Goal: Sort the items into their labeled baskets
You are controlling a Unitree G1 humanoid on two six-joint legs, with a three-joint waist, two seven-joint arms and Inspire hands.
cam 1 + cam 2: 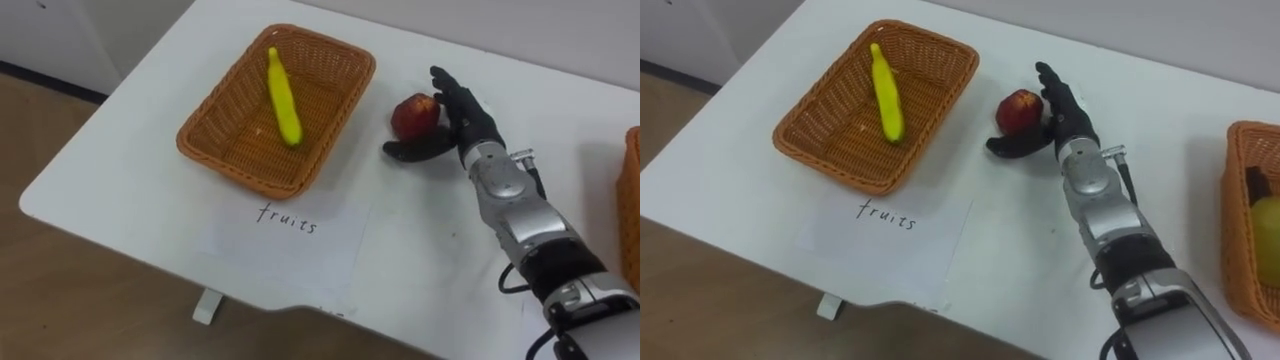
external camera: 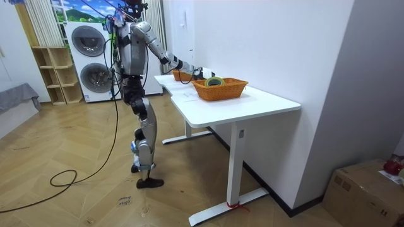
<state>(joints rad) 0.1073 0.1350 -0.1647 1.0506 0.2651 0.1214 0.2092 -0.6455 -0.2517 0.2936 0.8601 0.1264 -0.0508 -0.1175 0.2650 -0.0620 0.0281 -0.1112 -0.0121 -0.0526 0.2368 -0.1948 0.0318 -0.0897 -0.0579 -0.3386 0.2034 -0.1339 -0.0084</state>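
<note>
1 basket [image 1: 240,140] lies on the table's [image 1: 130,170] left part with the banana [image 1: 284,98] in it and a paper sheet [image 1: 285,235] just before it. The apple [image 1: 414,116] sits just right of that basket, the right hand [image 1: 462,125] at its right, and a 2nd basket [image 1: 1233,250] lies far right.

Woven wicker basket [image 1: 340,115]; smooth white table [image 1: 130,170]; glossy apple [image 1: 414,116].
</note>
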